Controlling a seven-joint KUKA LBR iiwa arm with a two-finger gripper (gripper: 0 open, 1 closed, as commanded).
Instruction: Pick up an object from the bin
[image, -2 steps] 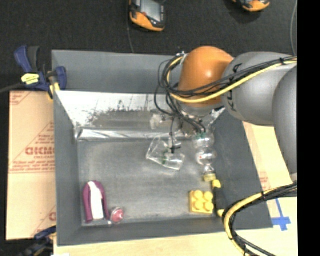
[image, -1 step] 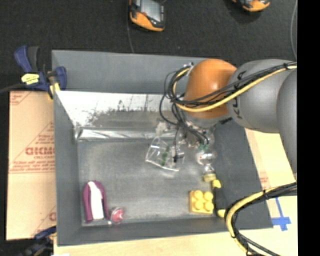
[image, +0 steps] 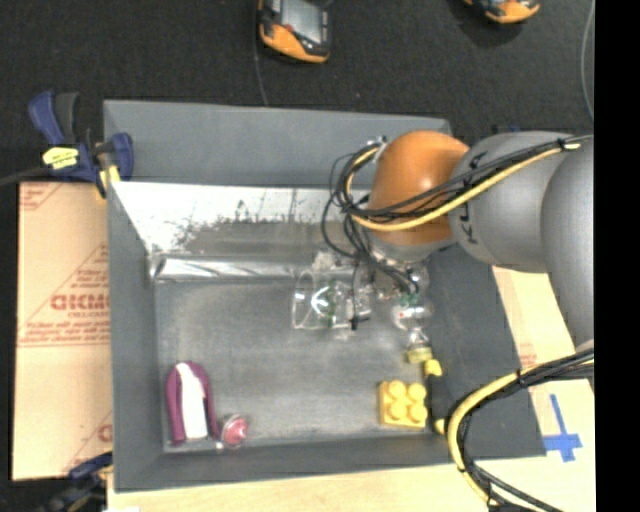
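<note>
Gripper (image: 338, 303) mid-bin — 1 yellow block (image: 403, 403), 1 purple object (image: 188, 403), 1 pink ball (image: 234, 430).

Looks down on the bin (image: 250, 375) from high above, tilted slightly toward 12 o'clock; far enough back to frame all of it, with arm (image: 540, 215) at 3 o'clock.

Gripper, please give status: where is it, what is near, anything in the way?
Gripper low over bin, upper middle. Nearest: small yellow piece, yellow block, both apart to its lower right. Purple-white thing, pink ball far off, lower-left corner.
</note>
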